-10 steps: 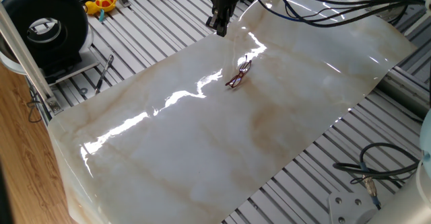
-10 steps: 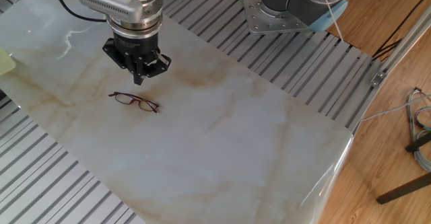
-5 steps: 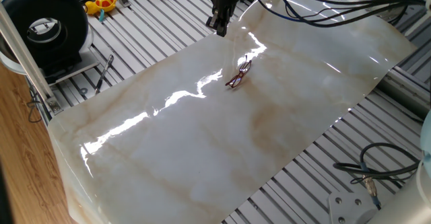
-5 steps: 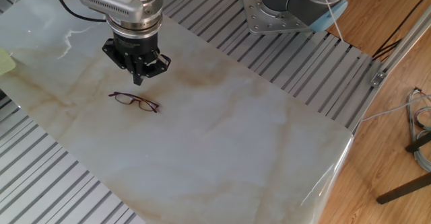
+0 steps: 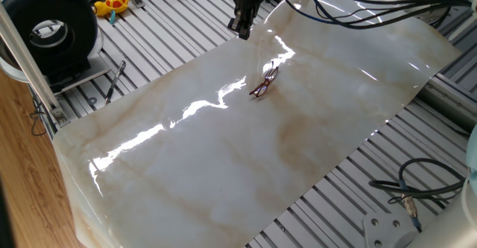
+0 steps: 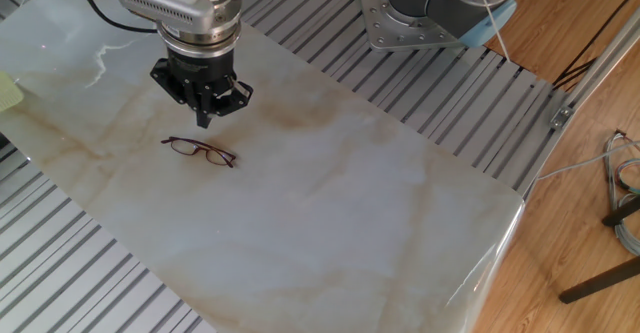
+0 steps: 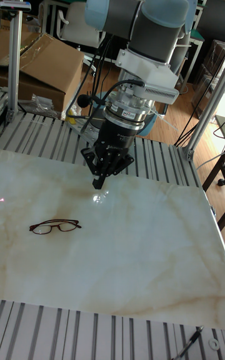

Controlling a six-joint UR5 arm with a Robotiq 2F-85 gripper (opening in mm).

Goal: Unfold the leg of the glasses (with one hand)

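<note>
Marble-patterned sheet [image 6: 330,203] bears the glasses [image 6: 200,151]; the jaws [image 6: 205,116], closed and empty, hover nearby.

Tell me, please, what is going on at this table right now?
A single robot arm is set up to unfold a leg of the glasses, which lie on the marble-patterned sheet. The gripper hangs above the sheet a little way from the glasses, not touching them, with its fingers close together and nothing held. The glasses look folded flat, so the unfolding has not begun.
</note>
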